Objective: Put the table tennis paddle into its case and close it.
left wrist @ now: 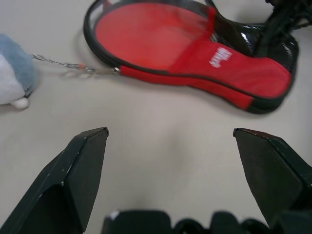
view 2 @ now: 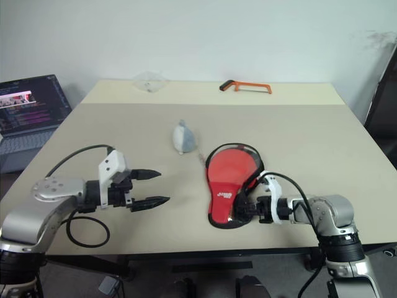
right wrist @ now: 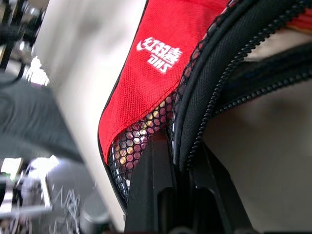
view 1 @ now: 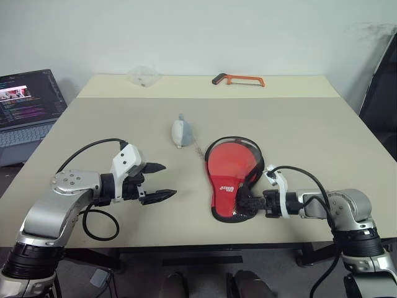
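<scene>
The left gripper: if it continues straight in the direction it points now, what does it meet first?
Probably the red-and-black soft case: beyond the open left gripper lies bare table, then the case. Depth unclear.

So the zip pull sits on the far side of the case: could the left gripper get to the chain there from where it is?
Probably yes. The left gripper hangs open over bare table, and nothing lies between it and the chain that joins the plush toy to the case. The right gripper is shut on the case's near end.

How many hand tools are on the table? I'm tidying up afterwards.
1: an orange hacksaw at the table's far edge, right of centre. Nothing else there looks like a tool.
</scene>
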{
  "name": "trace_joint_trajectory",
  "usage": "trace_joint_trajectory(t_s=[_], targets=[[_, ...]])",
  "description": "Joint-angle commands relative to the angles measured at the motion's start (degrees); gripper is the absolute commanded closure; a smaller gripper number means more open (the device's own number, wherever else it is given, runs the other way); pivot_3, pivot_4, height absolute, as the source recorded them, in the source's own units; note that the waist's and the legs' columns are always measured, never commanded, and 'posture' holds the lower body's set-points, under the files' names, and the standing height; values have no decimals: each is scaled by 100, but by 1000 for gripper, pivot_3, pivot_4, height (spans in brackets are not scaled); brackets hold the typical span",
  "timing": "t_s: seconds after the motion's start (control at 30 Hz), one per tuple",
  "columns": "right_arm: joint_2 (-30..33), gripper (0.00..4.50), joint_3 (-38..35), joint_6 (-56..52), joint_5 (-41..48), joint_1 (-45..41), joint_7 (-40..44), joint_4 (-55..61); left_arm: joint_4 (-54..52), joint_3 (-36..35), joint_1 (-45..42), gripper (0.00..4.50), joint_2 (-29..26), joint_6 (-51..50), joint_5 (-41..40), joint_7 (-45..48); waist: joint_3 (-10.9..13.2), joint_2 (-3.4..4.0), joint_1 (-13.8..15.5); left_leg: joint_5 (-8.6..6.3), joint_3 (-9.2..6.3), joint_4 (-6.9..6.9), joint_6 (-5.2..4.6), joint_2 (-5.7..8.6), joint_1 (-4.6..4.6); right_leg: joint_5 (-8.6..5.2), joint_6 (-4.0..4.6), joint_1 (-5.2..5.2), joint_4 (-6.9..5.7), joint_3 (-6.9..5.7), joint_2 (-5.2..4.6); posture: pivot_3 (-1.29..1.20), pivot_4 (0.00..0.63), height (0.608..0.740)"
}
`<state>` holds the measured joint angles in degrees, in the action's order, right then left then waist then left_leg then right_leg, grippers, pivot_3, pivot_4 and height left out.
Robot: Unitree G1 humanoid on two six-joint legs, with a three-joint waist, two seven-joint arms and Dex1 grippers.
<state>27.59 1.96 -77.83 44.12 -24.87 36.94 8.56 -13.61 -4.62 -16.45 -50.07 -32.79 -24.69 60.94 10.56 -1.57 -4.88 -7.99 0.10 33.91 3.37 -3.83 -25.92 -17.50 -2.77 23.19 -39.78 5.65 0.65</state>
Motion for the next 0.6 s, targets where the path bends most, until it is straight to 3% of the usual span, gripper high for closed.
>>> trace_joint_trajectory(t_s=[0.03,0.33,0.6], targets=[[120,4470,422,20,104,209,297,386,-69,-26,-48,0,-80,122,7,49,-1,-1,3,0,-1,0,0,0,0,0,0,0,0,-1,0,0,150,740],[638,4470,866,328,24,592,771,862,-58,-15,-27,0,-122,142,33,100,-3,-5,13,0,0,1,0,1,0,-1,-2,-1,1,-1,-1,0,150,740],[692,4470,990,490,12,615,798,875,-28,-5,-68,0,-112,122,69,81,-4,-7,13,0,-2,2,0,1,0,-1,-2,-2,0,-3,-1,0,150,740]])
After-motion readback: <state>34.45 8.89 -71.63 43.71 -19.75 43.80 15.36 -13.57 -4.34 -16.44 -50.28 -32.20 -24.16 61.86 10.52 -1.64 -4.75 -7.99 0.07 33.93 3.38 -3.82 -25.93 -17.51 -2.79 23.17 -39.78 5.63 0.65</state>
